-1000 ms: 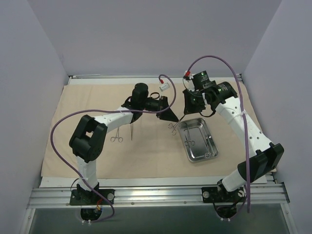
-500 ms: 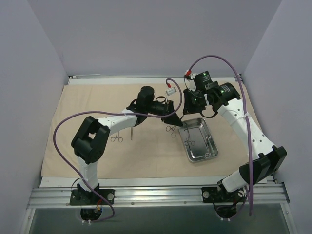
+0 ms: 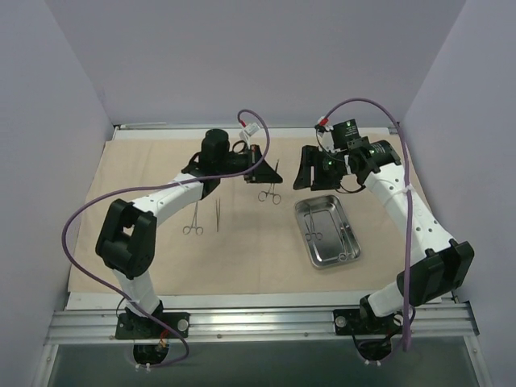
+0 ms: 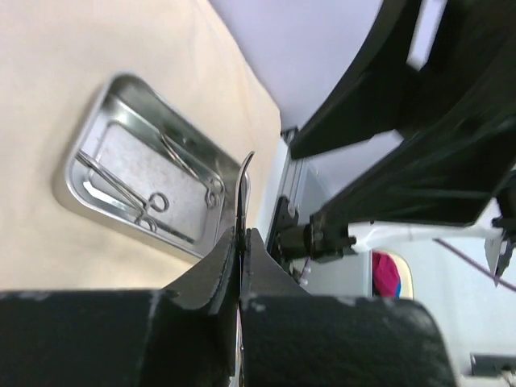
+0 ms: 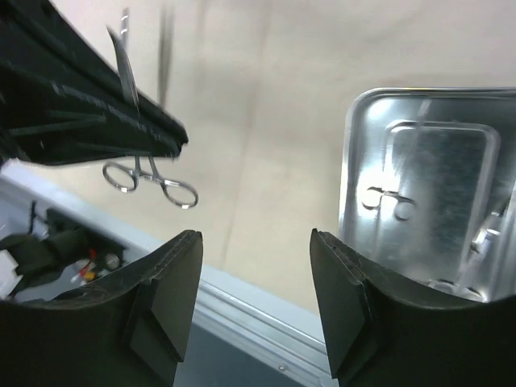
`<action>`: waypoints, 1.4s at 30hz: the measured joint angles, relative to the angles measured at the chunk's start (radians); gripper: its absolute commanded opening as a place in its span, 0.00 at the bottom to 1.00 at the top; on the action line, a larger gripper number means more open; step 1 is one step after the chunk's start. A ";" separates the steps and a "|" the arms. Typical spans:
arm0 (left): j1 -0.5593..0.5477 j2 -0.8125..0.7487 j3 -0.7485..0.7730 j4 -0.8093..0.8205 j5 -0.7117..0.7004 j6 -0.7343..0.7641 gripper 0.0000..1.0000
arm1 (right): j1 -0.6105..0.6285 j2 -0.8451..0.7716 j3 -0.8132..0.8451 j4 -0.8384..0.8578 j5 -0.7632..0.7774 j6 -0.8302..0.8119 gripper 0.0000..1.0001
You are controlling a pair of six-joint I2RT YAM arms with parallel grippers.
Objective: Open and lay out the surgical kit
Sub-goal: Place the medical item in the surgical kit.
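Note:
The beige wrapping cloth (image 3: pixel 145 161) lies spread flat over the table. On it at right sits the steel tray (image 3: pixel 326 232), with ring-handled instruments (image 4: pixel 153 201) inside. My left gripper (image 3: pixel 264 171) is shut on a thin pair of forceps (image 3: pixel 270 192), which hangs above the cloth with its rings down. In the left wrist view its curved tip (image 4: pixel 245 165) sticks out past the closed jaws. My right gripper (image 3: pixel 301 169) stands open and empty just right of it, above the tray's far end. Another pair of forceps (image 3: pixel 192 222) and tweezers (image 3: pixel 218 211) lie on the cloth at left.
The metal rail (image 3: pixel 258 322) carrying both arm bases runs along the near edge. Purple cables (image 3: pixel 89 210) loop from each arm. Walls close in the left, right and far sides of the table.
My left gripper has shut on the forceps and carried them left and away from the tray's corner. My right gripper has opened and let go of them.

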 measured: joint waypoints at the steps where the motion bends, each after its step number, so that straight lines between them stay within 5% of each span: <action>1: 0.015 -0.016 0.000 0.004 -0.010 -0.019 0.02 | 0.002 0.000 -0.010 0.016 -0.041 0.002 0.57; 9: 0.034 -0.058 0.000 0.078 -0.027 -0.183 0.02 | 0.042 0.000 -0.061 0.182 -0.304 0.029 0.59; 17: 0.032 -0.061 -0.011 0.178 -0.016 -0.296 0.02 | 0.042 0.000 -0.100 0.252 -0.385 0.038 0.49; 21: 0.032 -0.066 -0.023 0.220 -0.012 -0.335 0.02 | 0.042 0.000 -0.105 0.261 -0.398 0.032 0.29; 24: 0.032 -0.066 -0.039 0.262 -0.007 -0.362 0.02 | 0.042 0.000 -0.105 0.266 -0.415 0.027 0.00; 25: 0.035 -0.066 -0.044 0.275 -0.007 -0.378 0.02 | 0.042 0.000 -0.106 0.266 -0.417 0.026 0.00; 28: 0.039 -0.066 -0.055 0.307 -0.011 -0.412 0.31 | 0.042 0.000 -0.106 0.278 -0.425 0.024 0.00; 31: 0.043 -0.068 -0.059 0.306 -0.020 -0.418 0.77 | 0.044 0.000 -0.106 0.285 -0.418 0.028 0.00; 35: 0.059 -0.093 -0.051 0.171 -0.060 -0.358 0.79 | 0.044 0.000 -0.106 0.283 -0.387 0.033 0.00; 42: 0.066 -0.118 0.153 -0.319 -0.224 -0.093 0.66 | 0.047 0.000 -0.080 0.253 -0.340 0.029 0.00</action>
